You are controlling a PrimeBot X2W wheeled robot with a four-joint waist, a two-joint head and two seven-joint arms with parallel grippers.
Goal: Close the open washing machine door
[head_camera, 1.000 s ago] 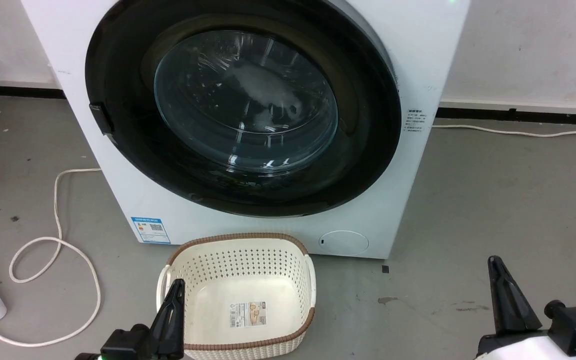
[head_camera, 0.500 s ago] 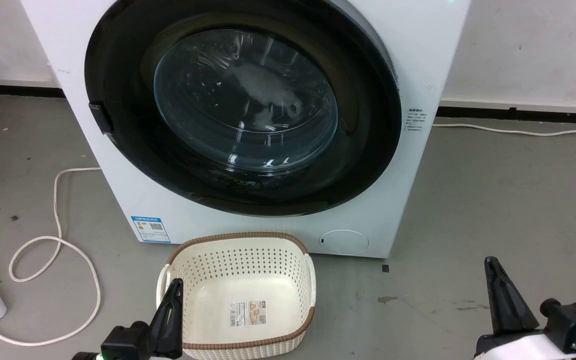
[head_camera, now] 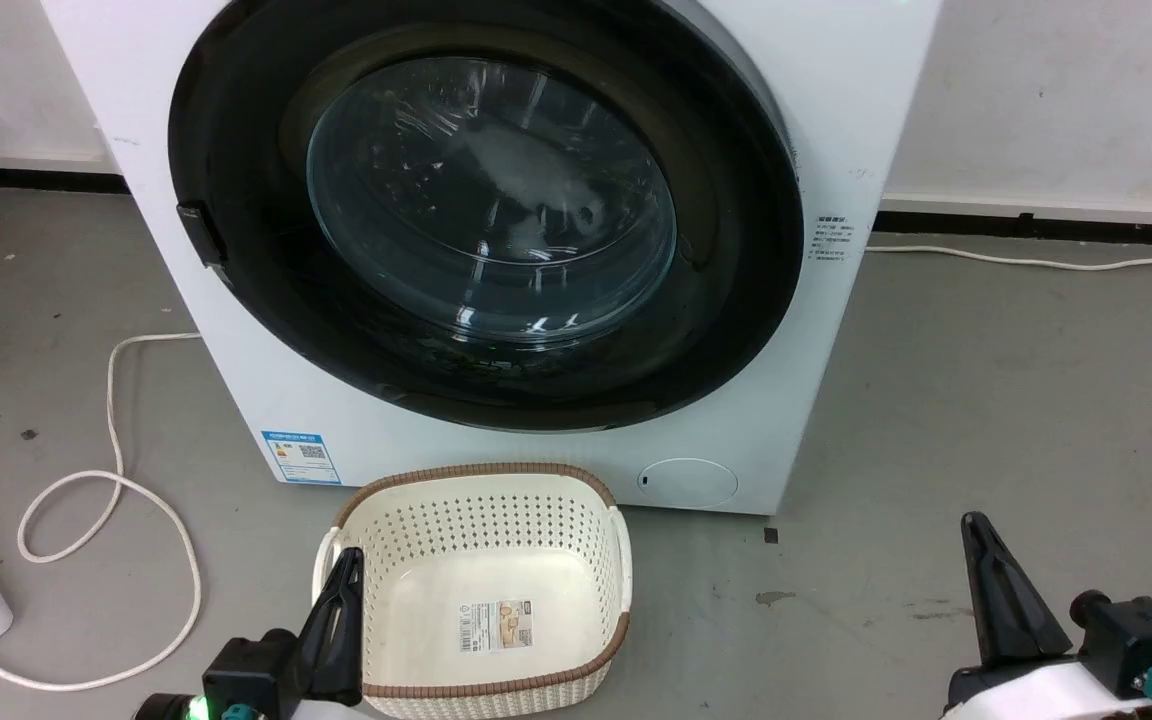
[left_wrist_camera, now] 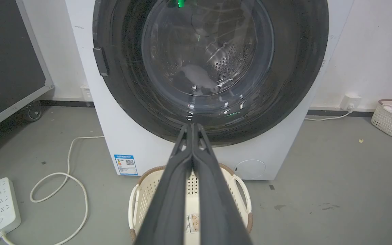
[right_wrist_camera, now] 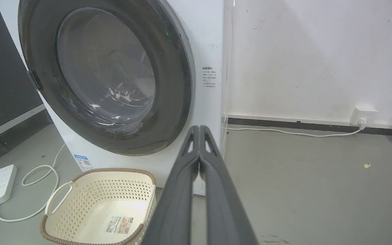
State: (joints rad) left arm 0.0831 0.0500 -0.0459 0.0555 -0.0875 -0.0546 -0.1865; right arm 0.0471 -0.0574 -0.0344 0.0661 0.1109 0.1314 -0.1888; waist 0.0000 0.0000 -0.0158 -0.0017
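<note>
Bearing washing machine (head_camera: 856, 100): stained grey floor (head_camera: 986, 400)

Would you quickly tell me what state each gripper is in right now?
Left gripper: closed, holding nothing.
Right gripper: closed, holding nothing.

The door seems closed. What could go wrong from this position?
The washing machine door sits flush, but its latch cannot be checked; it might spring open. The shut left hand hangs by the basket rim; a low sweep could knock the basket.
</note>
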